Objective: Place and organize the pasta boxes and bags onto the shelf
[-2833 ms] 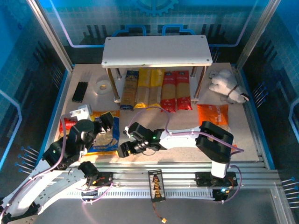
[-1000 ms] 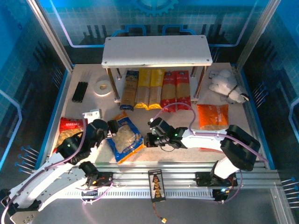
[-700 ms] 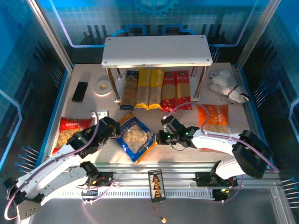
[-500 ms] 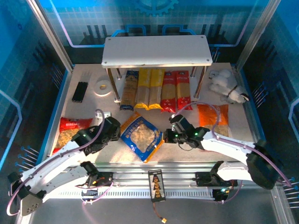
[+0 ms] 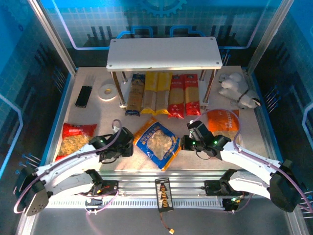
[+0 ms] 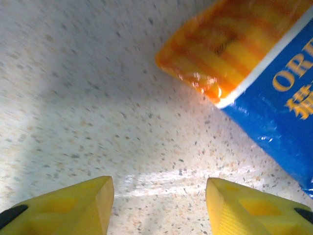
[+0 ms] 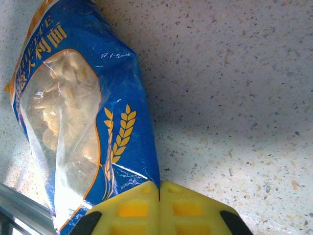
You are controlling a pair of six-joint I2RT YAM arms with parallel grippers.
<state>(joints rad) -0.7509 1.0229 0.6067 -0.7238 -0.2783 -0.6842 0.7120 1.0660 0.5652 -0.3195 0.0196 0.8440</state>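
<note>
Tabletop (image 5: 254, 127): pale speckled surface inside a blue-lit enclosure with metal frame posts.
Shelf (image 5: 164, 54): stands at the far side. Five pasta boxes (image 5: 163, 93) lie side by side under its top board, their near ends sticking out.
Blue bag (image 5: 158, 143): flat on the tabletop at centre front, between the two hands.
Other bags: red bag (image 5: 74, 139) at the left, orange bag (image 5: 222, 120) at the right.
Left arm: stretched low and forward. The left hand (image 5: 128, 145) sits just beside the blue bag's left edge.
Right arm: reaches in low from the right. The right hand (image 5: 183, 144) is at the bag's right corner.
Left wrist view: left hand (image 6: 159, 196) is parted about halfway and empty over bare tabletop, with the bag's orange-striped corner ahead.
Right wrist view: right hand (image 7: 159, 196) has its pads pressed together, nipping the bag's edge. The clear window shows pale pasta.
</note>
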